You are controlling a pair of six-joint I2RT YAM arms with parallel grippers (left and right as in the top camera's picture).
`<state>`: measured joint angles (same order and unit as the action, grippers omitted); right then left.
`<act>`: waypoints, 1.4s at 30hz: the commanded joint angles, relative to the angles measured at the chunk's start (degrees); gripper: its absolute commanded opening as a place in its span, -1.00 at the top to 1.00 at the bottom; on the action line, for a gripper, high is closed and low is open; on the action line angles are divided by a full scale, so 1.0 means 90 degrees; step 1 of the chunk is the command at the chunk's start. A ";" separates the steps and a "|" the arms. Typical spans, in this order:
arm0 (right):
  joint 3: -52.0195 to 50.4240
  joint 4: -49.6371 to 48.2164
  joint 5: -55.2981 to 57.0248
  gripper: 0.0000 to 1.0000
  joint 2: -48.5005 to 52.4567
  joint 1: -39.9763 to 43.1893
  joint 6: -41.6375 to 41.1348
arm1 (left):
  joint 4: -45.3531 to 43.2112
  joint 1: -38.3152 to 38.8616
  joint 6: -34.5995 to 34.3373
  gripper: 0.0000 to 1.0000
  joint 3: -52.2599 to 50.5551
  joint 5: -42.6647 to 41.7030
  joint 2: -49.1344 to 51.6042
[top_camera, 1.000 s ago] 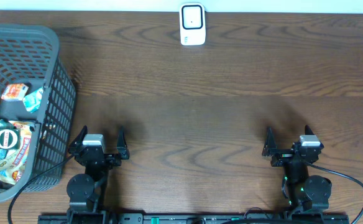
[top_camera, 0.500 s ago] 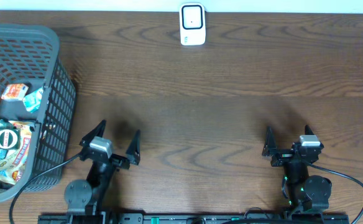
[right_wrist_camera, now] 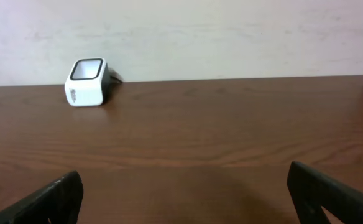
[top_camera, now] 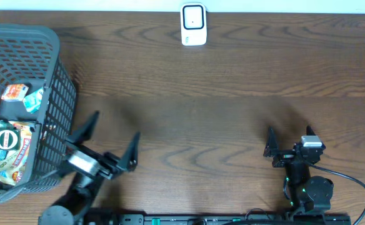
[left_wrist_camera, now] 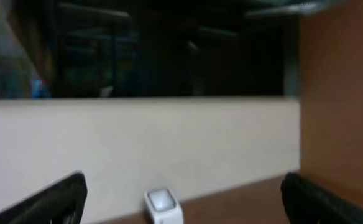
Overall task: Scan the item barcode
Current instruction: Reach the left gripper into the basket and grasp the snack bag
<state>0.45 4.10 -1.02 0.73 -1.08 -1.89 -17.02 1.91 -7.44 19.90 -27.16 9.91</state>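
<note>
Snack packets (top_camera: 7, 147) lie inside the grey basket (top_camera: 60, 106).

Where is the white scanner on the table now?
In the overhead view the white scanner stands at the far edge of the table, near the middle, well right of the basket.

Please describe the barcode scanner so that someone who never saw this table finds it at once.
Take the dark wooden table and follow its far edge, along the pale wall. Near the middle of that edge stands the scanner, far from the grey basket at the left end. It is the only small white box, with a dark-framed window on its face.
</note>
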 commanded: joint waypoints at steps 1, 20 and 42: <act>-0.0017 0.0022 0.0053 -0.99 -0.0010 0.0027 -0.0044 | 0.0959 -0.0027 -0.0002 -0.95 0.1464 0.0855 0.1032; -0.0017 0.0022 0.0053 -0.99 -0.0010 0.0027 -0.0044 | 0.8546 -0.1953 0.1773 -0.95 1.0474 0.4160 0.7599; -0.0015 0.0022 0.0053 -0.99 -0.0010 0.0027 -0.0044 | 1.0248 -0.4359 0.0709 -0.95 0.9979 0.4153 0.9105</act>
<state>0.40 4.05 -0.64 0.80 -1.08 -1.91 74.41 -33.87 6.85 110.67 10.48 88.84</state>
